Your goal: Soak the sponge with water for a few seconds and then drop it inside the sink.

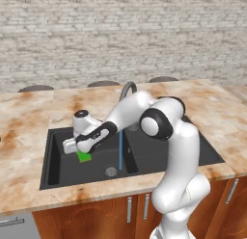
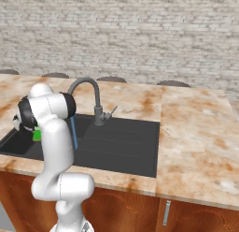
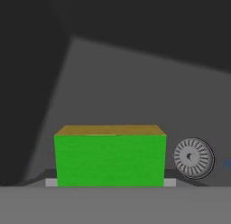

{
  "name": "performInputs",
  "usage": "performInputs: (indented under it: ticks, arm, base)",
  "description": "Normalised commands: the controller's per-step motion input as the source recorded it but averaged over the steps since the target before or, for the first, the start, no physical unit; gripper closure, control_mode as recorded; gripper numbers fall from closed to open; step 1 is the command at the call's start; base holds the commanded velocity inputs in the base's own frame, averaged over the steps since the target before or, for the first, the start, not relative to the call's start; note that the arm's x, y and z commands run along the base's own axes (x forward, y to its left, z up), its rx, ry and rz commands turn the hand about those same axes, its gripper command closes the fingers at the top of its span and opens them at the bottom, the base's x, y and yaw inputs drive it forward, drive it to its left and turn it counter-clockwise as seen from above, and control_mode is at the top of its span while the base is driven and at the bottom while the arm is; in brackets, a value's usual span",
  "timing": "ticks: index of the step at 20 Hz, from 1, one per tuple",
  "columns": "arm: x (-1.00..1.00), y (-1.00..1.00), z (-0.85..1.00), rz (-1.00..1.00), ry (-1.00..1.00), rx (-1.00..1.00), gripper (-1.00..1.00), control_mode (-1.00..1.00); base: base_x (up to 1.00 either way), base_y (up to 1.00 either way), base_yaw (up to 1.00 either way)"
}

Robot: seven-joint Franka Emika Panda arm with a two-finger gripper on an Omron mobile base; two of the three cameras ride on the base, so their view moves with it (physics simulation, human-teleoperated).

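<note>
Left base view shows the gripper (image 1: 82, 153) clenched on the sponge (image 1: 84, 156), which it holds over the left part of the sink (image 1: 53, 171) basin. The water (image 1: 120, 151) falls to the right of the sponge, apart from it, near the drain (image 1: 110, 172).

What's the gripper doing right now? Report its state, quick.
Gripper: shut on the small bright green rectangular sponge, held over the black sink basin.
</note>
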Motion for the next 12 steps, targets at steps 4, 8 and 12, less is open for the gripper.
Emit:
performInputs:
  ticks: [4,8,12]
  arm:
    - [0.01,0.00,-0.25,-0.02,-0.01,0.00,1.00,-1.00]
    - [0.05,0.00,-0.31,-0.03,0.00,0.00,1.00,-1.00]
    - [0.12,0.00,-0.31,-0.05,0.00,0.00,1.00,-1.00]
  base:
    - [0.00,0.00,0.00]
    - [0.00,0.00,0.00]
    - [0.00,0.00,0.00]
